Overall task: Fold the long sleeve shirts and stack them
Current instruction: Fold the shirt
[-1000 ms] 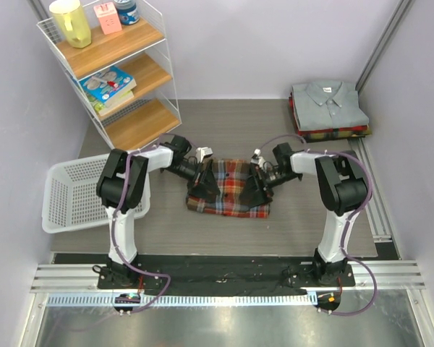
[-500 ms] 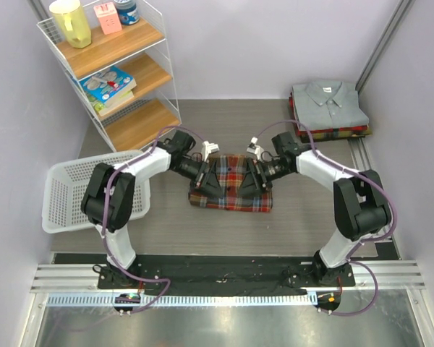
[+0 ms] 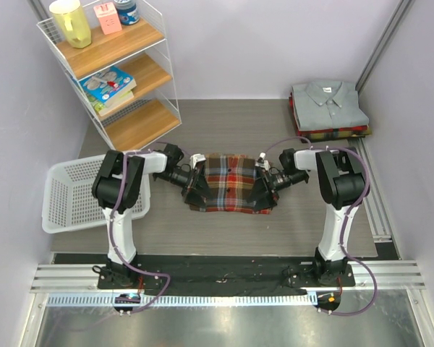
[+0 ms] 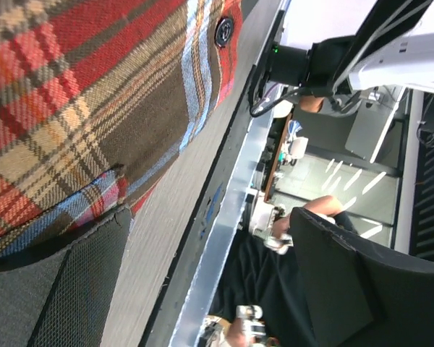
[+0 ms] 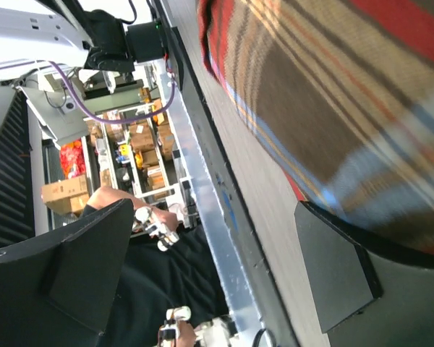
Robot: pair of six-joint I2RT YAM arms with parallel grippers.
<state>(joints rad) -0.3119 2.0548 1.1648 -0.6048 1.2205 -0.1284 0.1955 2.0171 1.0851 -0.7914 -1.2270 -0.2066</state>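
The plaid flannel shirt (image 3: 228, 181) lies folded into a rectangle at the middle of the table. It also fills the top left of the left wrist view (image 4: 72, 94) and the top right of the right wrist view (image 5: 333, 87). My left gripper (image 3: 191, 192) is open at the shirt's near left corner, one finger (image 4: 54, 289) against the cloth edge. My right gripper (image 3: 265, 195) is open at the near right corner, one finger (image 5: 340, 278) by the cloth edge. Neither holds cloth. The stack of folded shirts, topped by a grey collared one (image 3: 327, 103), sits at the back right.
A white wire shelf (image 3: 116, 69) with books and containers stands at the back left. A white mesh basket (image 3: 72, 194) sits at the left edge beside the left arm. A metal rail (image 3: 224, 298) runs along the near edge.
Both grippers have moved slightly outward at the plaid shirt's near side corners. The shirt still shows as a rectangle of about the same size.
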